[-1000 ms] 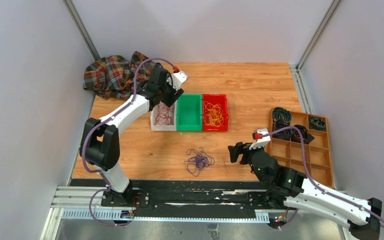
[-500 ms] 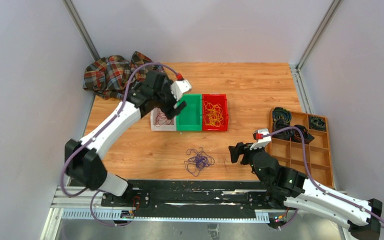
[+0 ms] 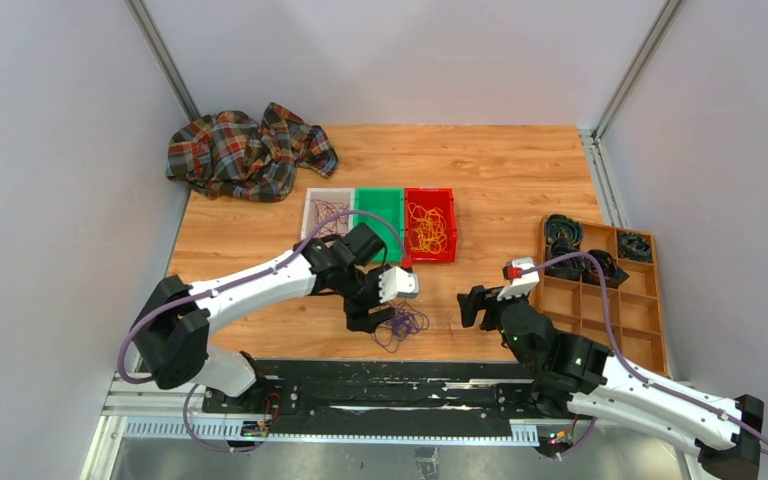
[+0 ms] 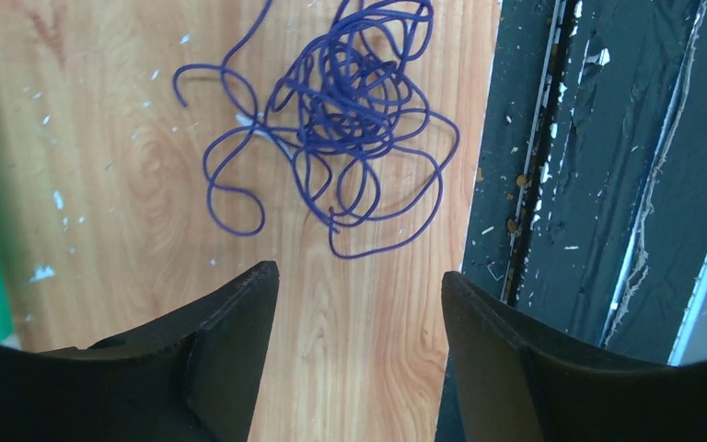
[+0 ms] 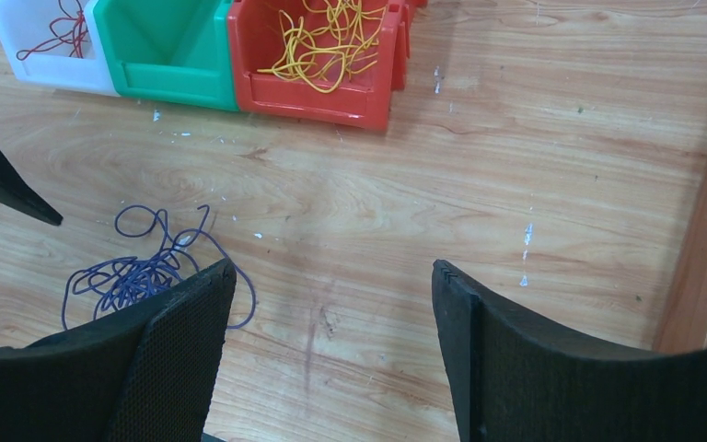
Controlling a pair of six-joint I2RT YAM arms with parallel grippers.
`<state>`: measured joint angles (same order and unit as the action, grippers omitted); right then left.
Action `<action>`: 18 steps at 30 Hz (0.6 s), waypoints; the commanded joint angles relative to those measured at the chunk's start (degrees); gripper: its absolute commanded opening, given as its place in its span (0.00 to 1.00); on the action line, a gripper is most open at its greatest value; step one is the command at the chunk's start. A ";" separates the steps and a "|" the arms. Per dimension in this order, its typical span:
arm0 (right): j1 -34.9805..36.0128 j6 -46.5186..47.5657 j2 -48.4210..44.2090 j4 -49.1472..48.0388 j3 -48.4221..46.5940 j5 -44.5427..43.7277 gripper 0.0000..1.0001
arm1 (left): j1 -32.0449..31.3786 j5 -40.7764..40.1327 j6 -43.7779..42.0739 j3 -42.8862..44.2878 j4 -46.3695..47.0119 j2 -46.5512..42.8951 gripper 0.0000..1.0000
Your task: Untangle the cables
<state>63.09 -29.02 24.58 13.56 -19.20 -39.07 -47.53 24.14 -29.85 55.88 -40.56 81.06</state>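
A tangle of thin purple cable (image 3: pixel 401 323) lies on the wooden table near its front edge; it also shows in the left wrist view (image 4: pixel 350 101) and the right wrist view (image 5: pixel 138 272). Yellow cables (image 3: pixel 427 228) lie in the red bin (image 5: pixel 331 97). Dark red cables (image 3: pixel 324 215) lie in the white bin (image 5: pixel 18 55). The green bin (image 3: pixel 380 205) between them looks empty. My left gripper (image 3: pixel 370 312) is open and empty, just left of the purple tangle (image 4: pixel 359 272). My right gripper (image 3: pixel 471 305) is open and empty, to the right of the tangle (image 5: pixel 331 267).
A plaid cloth (image 3: pixel 245 150) lies at the back left. A wooden compartment tray (image 3: pixel 600 300) with black coiled rings (image 3: pixel 563 230) stands at the right. A black rail (image 3: pixel 390 385) runs along the table's front edge, right beside the tangle.
My left arm has swung from over the white bin down to the front of the table, ending beside the purple tangle. The right arm has not moved.
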 commanded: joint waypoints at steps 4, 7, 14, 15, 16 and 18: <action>0.89 -1.35 0.70 0.54 -1.70 -1.59 0.77 | -3.36 -1.91 0.18 -0.22 6.14 4.93 0.66; 0.89 -1.69 0.68 0.58 -1.65 -1.85 0.77 | -4.11 -3.01 1.29 -0.49 8.85 6.87 0.63; 0.89 -2.16 -0.20 1.01 -1.28 -1.78 0.76 | -4.24 -3.90 3.40 -0.86 13.10 8.16 0.40; 0.89 -2.09 -0.38 1.09 -1.27 -1.72 0.77 | -4.24 -3.80 3.40 -0.86 13.05 7.86 0.33; 0.89 -2.17 -0.55 1.09 -1.20 -1.71 0.76 | -4.24 -3.88 3.16 -0.86 12.90 7.54 0.26; 0.87 -2.09 -0.84 1.18 -1.21 -1.77 0.76 | -4.22 -4.37 2.73 -0.86 12.35 6.86 0.14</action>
<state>63.09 -30.28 24.73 14.09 -19.20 -39.11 -51.29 20.25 -27.09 55.46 -29.74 89.41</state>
